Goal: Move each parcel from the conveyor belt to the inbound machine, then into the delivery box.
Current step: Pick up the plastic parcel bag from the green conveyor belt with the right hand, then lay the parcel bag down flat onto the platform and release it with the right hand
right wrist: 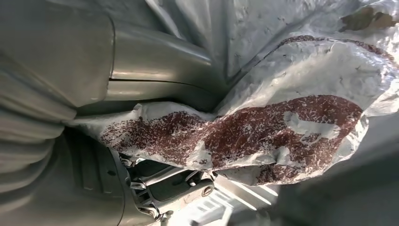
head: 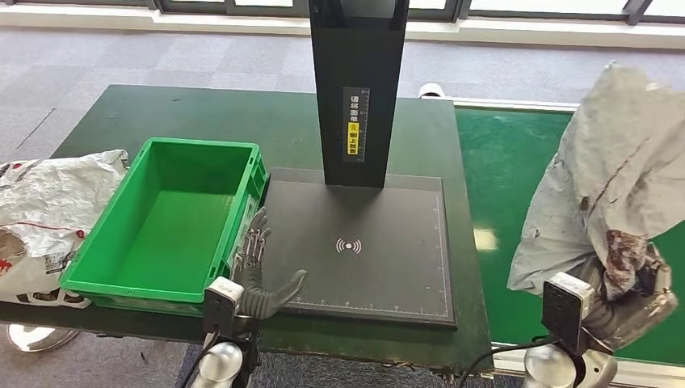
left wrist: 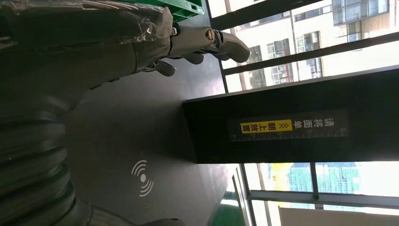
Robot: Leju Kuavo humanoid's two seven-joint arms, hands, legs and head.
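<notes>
A grey plastic parcel bag (head: pixel 606 178) with brown-red marks hangs above the green conveyor belt (head: pixel 505 162), gripped from below by my right hand (head: pixel 634 291). The right wrist view shows the crumpled bag (right wrist: pixel 282 127) pressed against the hand's thumb (right wrist: pixel 160 70). The inbound machine's black pad (head: pixel 363 242) with a white wave mark lies in the middle under a black post (head: pixel 355 89). My left hand (head: pixel 258 271) hovers open above the pad's near left corner, fingers (left wrist: pixel 207 40) spread and empty. The green delivery box (head: pixel 174 222) stands empty, left of the pad.
White parcel bags (head: pixel 44 210) with red print lie at the table's left edge beside the box. The dark green table (head: pixel 242 113) extends behind the box and post. Windows and grey floor lie beyond.
</notes>
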